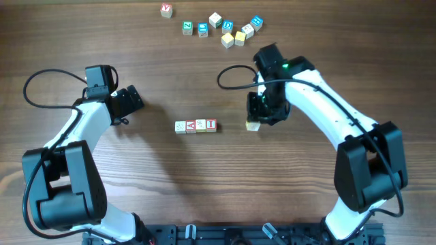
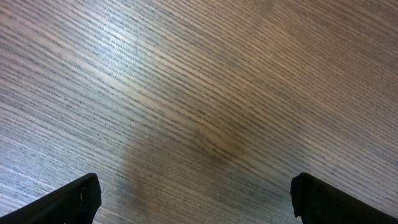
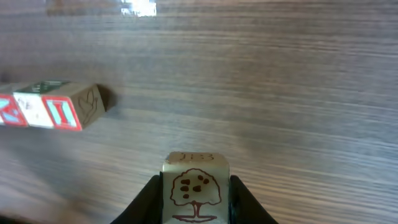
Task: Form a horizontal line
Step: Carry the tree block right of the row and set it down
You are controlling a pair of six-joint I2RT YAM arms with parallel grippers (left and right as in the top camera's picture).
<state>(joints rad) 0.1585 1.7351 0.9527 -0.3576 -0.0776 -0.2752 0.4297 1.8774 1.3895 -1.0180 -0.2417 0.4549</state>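
1. The horizontal line (image 1: 196,126) lies in the middle of the bench (image 1: 136,47). It is four small wooden cubes set face to face. Its long axis runs left to right across the overhead view, parallel to the lower edge of that view.
2. Two of its cubes show red letters. One of them, an I, sits at the end nearest the right arm. In the right wrist view that end cube has a leaf outline on its side face.
3. The right hand (image 1: 257,118) is narrowed onto a fifth cube (image 3: 195,186), one finger against each side. A drawn tree shows on the face towards the wrist camera.
4. This fifth cube is beyond the I end of the row, on roughly the same axis and apart from it by a gap of bare wood. It is held clear of the bench.
5. The left hand (image 1: 131,100) is spread wide above bare wood, well apart from the row, holding and touching nothing.
6. Farthest off, loose cubes (image 1: 228,30) lie scattered, some blue-lettered, some plain yellow.
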